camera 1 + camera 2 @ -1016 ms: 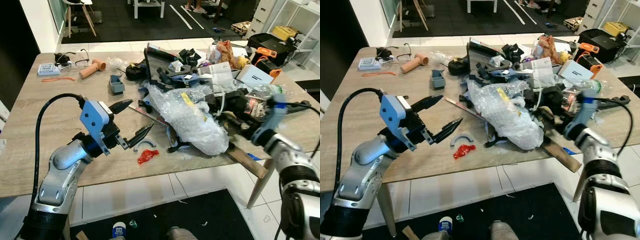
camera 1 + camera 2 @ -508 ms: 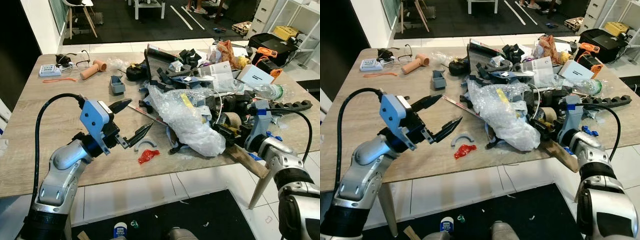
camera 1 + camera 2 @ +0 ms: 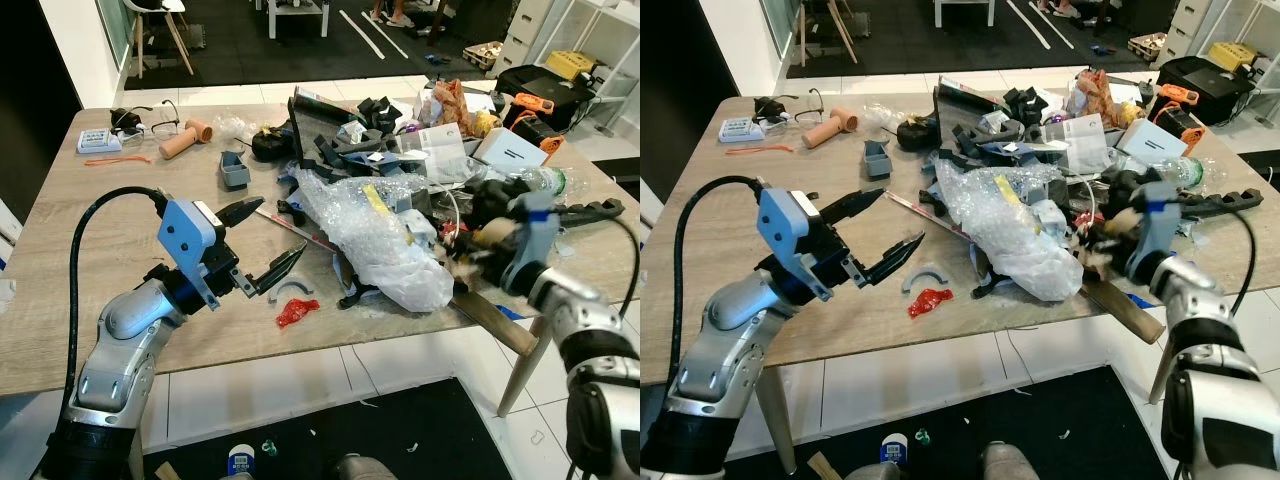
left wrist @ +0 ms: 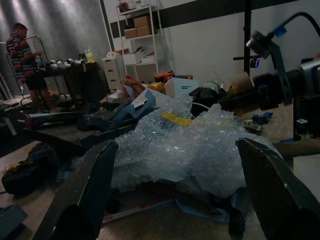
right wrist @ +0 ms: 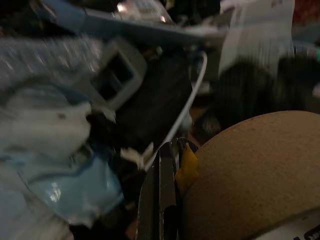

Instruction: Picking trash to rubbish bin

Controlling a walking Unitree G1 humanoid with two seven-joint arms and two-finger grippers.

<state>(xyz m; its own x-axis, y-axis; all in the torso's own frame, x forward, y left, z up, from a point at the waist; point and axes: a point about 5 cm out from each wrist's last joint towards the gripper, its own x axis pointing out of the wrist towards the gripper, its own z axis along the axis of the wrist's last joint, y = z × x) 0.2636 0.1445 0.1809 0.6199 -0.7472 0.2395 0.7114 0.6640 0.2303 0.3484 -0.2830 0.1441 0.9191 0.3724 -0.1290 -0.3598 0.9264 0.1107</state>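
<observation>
1. While the robot stands at the near edge, the wooden desk [image 3: 60, 250] carries everything: bare board on its left half, a heap of trash on its right.
2. Biggest in that heap is the crumpled bubble wrap [image 3: 375, 235], lying with its long axis running from the far middle of the desk toward the near right edge, with black plastic scraps, papers and a plastic bottle [image 3: 545, 183] piled behind it.
3. At the wrap's near right end the right pincer [image 3: 1110, 238] is held above the pile. It looks clamped on a brown cardboard tape roll [image 5: 250, 175], one black finger running along the roll's curved edge, though the eye views are blurred there.
4. On the other side, the left pincer [image 3: 262, 245] hovers above the bare board with its fingers spread wide, pointing at the wrap.
5. Smallest, a grey curved scrap [image 3: 290, 290] and a red wrapper [image 3: 296, 312] lie on the desk just below and beyond the left fingertips, near the front edge.
6. Judging by this, the right arm has the roll, and the left is nearer the wrapper, which lies down and forward of it.
</observation>
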